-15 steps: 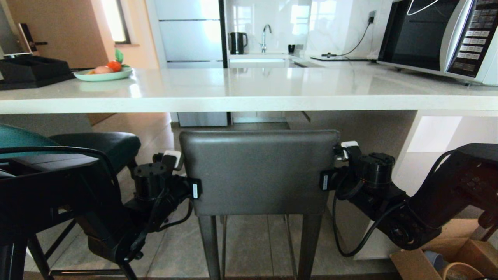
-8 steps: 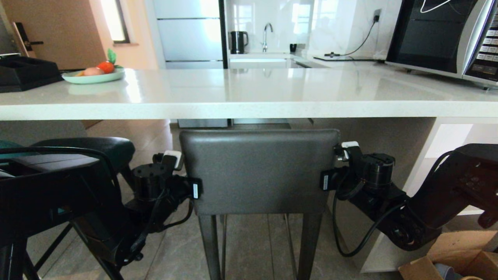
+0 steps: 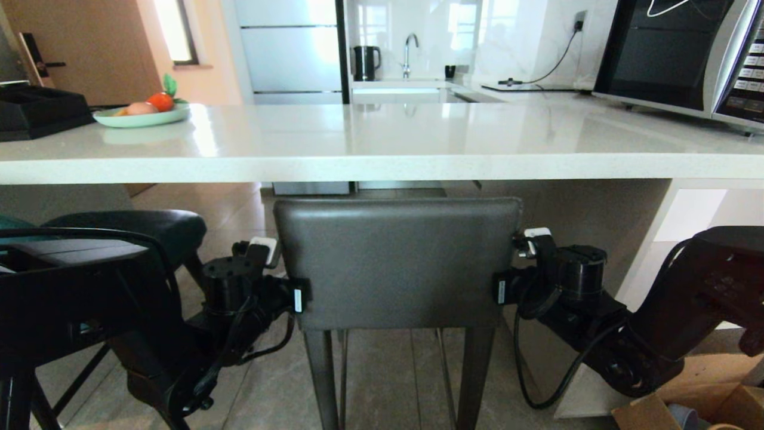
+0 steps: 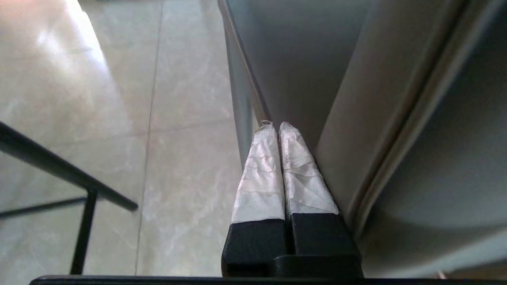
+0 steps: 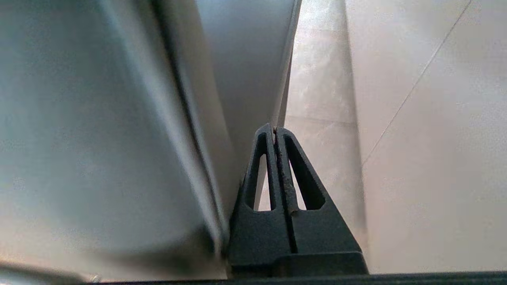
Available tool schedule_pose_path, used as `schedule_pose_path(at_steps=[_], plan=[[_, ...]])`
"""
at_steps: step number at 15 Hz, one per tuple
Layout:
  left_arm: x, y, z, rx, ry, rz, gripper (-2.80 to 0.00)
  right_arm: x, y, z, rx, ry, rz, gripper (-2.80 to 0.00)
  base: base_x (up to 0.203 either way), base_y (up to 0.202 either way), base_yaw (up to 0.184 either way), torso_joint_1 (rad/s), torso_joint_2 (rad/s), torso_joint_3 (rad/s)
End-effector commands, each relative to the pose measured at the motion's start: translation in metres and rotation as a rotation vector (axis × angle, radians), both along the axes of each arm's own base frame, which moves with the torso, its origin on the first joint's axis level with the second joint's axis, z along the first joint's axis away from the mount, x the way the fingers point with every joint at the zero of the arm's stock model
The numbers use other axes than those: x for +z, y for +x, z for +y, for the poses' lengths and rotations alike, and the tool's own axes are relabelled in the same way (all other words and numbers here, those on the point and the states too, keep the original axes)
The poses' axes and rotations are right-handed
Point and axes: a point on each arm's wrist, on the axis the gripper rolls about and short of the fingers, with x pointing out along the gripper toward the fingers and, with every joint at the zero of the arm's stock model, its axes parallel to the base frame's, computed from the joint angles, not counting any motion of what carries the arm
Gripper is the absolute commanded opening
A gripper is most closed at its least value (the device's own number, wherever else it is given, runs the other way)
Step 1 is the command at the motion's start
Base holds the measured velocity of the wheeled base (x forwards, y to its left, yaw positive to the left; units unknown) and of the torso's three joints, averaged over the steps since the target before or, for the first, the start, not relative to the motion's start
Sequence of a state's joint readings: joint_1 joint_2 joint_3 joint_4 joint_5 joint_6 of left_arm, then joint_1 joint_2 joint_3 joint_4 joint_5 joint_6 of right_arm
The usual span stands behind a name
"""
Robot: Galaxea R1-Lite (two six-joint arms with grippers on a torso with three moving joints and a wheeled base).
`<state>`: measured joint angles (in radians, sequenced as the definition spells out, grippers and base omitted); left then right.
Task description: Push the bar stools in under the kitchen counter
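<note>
The grey stool (image 3: 397, 263) stands square to the desk (image 3: 382, 143), its backrest facing the robot and its seat pointing in under the slab; the top edge of the backrest sits just below the desk's front edge, and the backrest's long side runs parallel to that edge. Its grey legs go straight down to the tiled floor (image 3: 388, 382). The left gripper (image 3: 296, 297) lies against the left edge of the backrest, low on it, and the left wrist view shows its white-wrapped fingers (image 4: 261, 174) pressed together with nothing between them, alongside the stool's side. The right gripper (image 3: 500, 291) lies against the right edge of the backrest at about the same height, its black fingers (image 5: 263, 174) also closed on themselves, flat against the stool's side. Left of the grey stool, the teal stool (image 3: 119, 230) stands partly under the desk, its dark seat below the slab and its thin black legs angling down. On the desk, far to the left of the grey stool, sits a plate of fruit (image 3: 143, 113); far to the right, a microwave (image 3: 680, 54).
</note>
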<state>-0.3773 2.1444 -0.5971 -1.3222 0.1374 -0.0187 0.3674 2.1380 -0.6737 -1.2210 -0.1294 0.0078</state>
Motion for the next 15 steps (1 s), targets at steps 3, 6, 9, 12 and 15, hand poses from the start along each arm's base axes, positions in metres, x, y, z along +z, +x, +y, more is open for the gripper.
schedule_pose_path(at_steps=[3,6,9,12,15], plan=[[-0.001,-0.017,0.029,0.079,-0.048,-0.010,-2.80,0.019,-0.016,-0.009,-0.019,0.043,-0.031,-2.80,0.000,0.000,0.000,0.000,0.00,0.000],[0.006,-0.041,0.050,0.116,-0.065,-0.017,-2.80,0.035,-0.037,-0.016,-0.024,0.071,-0.044,-2.80,0.000,0.000,0.000,0.000,0.00,0.000],[0.019,-0.056,0.056,0.124,-0.086,-0.041,-2.80,0.043,-0.066,-0.022,-0.045,0.055,-0.040,-2.80,0.000,0.000,0.000,0.000,0.00,0.000],[0.036,-0.079,0.050,0.084,-0.108,-0.075,-2.80,0.053,-0.099,-0.034,-0.070,0.043,-0.053,-2.80,0.000,0.000,0.000,0.000,0.00,0.000],[0.049,-0.106,0.039,0.046,-0.148,-0.097,-2.80,0.068,-0.137,-0.047,-0.090,0.013,-0.124,-2.80,0.000,0.000,0.000,0.000,0.00,0.000]])
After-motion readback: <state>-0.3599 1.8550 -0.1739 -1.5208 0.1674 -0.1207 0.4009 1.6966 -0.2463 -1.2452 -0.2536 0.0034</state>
